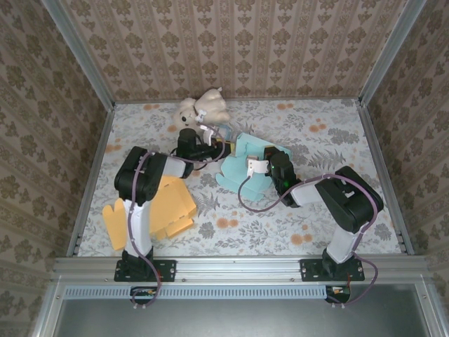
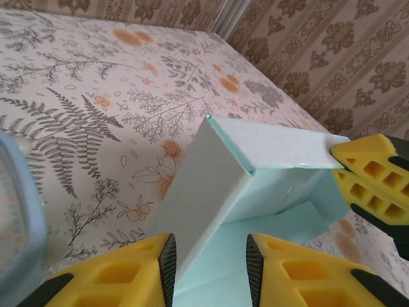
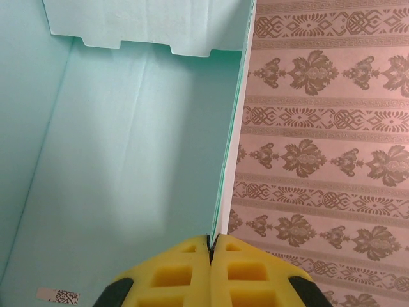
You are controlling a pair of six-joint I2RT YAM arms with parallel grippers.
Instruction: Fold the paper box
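Observation:
The paper box (image 1: 237,168) is pale teal card, partly folded, at the table's middle. My left gripper (image 1: 210,149) is at its left side. In the left wrist view the left gripper (image 2: 208,256) stands open, and a folded wall of the box (image 2: 211,185) runs between its pads, close to the left one and not pinched. My right gripper (image 1: 270,160) is at the box's right side. It is shut (image 3: 211,242) on the thin upper edge of a box wall (image 3: 128,160), looking into the teal inside. Its yellow fingers (image 2: 374,182) also show at the wall's far end.
A flat orange card box (image 1: 172,203) lies at the near left beside the left arm. A cream plush toy (image 1: 200,109) sits at the back, just behind the left gripper. Patterned walls (image 1: 231,42) close the table on three sides.

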